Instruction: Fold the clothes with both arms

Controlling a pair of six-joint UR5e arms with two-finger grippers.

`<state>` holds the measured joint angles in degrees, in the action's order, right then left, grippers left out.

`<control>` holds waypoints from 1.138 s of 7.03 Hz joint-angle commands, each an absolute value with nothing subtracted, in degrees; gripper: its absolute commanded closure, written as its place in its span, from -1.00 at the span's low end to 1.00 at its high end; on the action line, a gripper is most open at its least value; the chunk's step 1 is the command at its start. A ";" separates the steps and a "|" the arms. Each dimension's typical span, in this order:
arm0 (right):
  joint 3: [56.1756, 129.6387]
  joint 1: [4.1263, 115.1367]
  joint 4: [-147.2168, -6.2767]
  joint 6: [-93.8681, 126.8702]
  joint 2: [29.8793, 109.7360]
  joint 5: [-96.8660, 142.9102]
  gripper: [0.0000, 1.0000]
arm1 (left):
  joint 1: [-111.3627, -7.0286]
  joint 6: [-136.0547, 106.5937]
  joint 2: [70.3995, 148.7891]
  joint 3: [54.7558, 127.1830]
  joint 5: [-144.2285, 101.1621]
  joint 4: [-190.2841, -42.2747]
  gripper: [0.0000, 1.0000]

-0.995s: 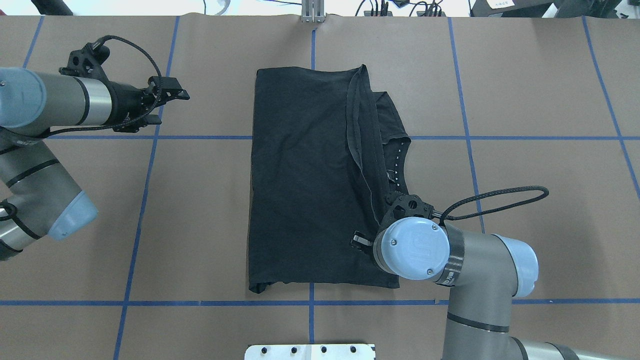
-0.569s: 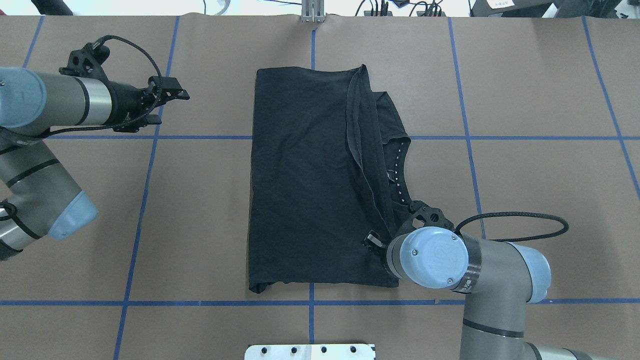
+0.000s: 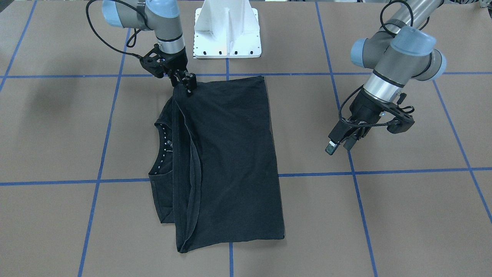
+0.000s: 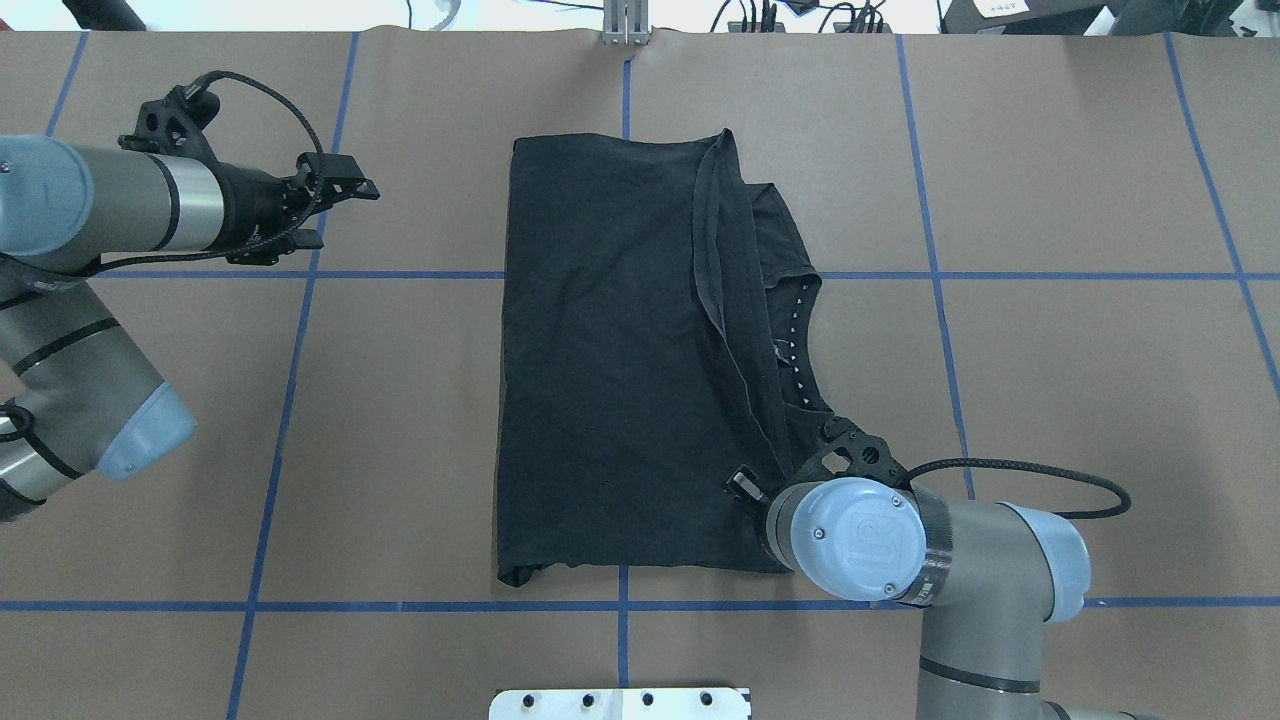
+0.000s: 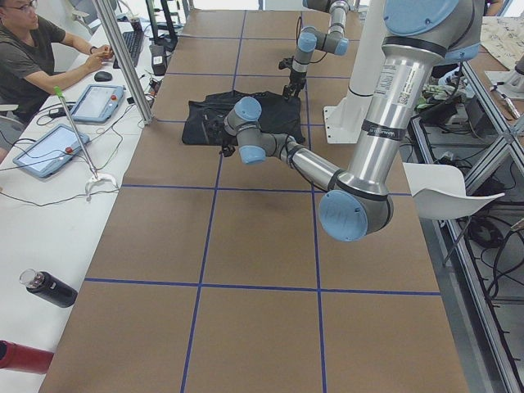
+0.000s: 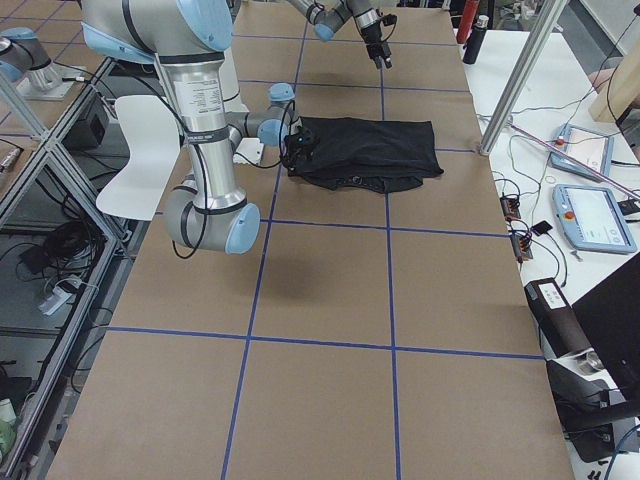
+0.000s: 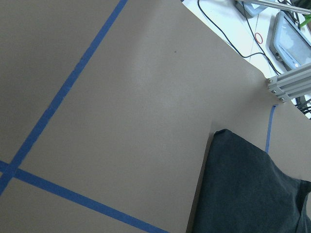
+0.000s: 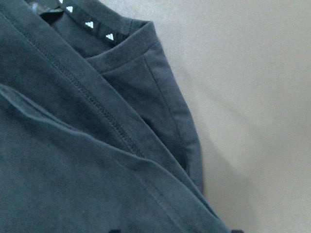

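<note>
The shirt (image 4: 600, 380) lies flat in the middle of the table (image 4: 1050, 350), folded lengthwise into a long dark panel. The collar (image 4: 795, 330) and a strip of under-layer peek out on the robot's right side.

The right gripper (image 3: 188, 88) is down at the shirt's near corner on that side, its tips right at the cloth edge. Whether they pinch fabric or only rest on it, I cannot tell; the wrist view shows only cloth, seams and bare table.

The left gripper (image 3: 338, 145) hangs well off to the other side over bare table, its fingers spread and holding nothing.

How will it handle? It looks like thin, light, floppy jersey. It should drape and sag the instant it leaves the table, and one layer will likely slide over the next. There are several layers along that right side, so a shallow pinch may lift only the top sheet.

The best holds look like the two near corners, one per arm, each taken deep enough to catch every layer. The stitched fold seam (image 8: 97, 114) gives a firmer bite than open cloth. Lifting evenly and low should keep the fold from spilling open.
</note>
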<state>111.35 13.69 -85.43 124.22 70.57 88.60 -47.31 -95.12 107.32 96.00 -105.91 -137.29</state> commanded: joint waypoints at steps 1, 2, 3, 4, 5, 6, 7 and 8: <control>111.36 13.97 -85.43 126.98 70.49 86.84 -0.57 | -47.29 -95.10 107.31 96.06 -105.82 -137.29 -0.99; 111.27 13.89 -85.43 127.09 70.49 86.66 -0.57 | -47.29 -95.18 107.40 96.06 -105.82 -137.29 -0.99; 111.10 13.80 -85.34 127.35 70.49 86.66 -0.57 | -47.29 -95.19 107.32 96.06 -105.82 -137.29 -0.99; 111.09 13.80 -85.17 127.70 70.66 86.66 -0.57 | -47.29 -95.19 107.31 96.06 -105.82 -137.29 -0.99; 110.66 13.71 -85.17 127.71 70.58 86.66 -0.57 | -47.29 -95.19 107.31 96.06 -105.82 -137.29 -0.98; 110.57 13.54 -85.17 127.71 70.58 86.66 -0.54 | -47.29 -95.19 107.31 96.15 -105.82 -137.29 -0.99; 110.39 13.54 -85.17 127.79 70.49 86.57 -0.36 | -47.29 -95.19 107.31 96.24 -105.82 -137.29 -0.99; 110.30 13.62 -85.17 127.88 70.40 86.66 0.11 | -47.29 -95.19 107.31 96.33 -105.82 -137.29 -0.99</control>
<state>110.46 13.59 -85.17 127.78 70.50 86.62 -47.29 -95.19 107.32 96.23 -105.82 -137.28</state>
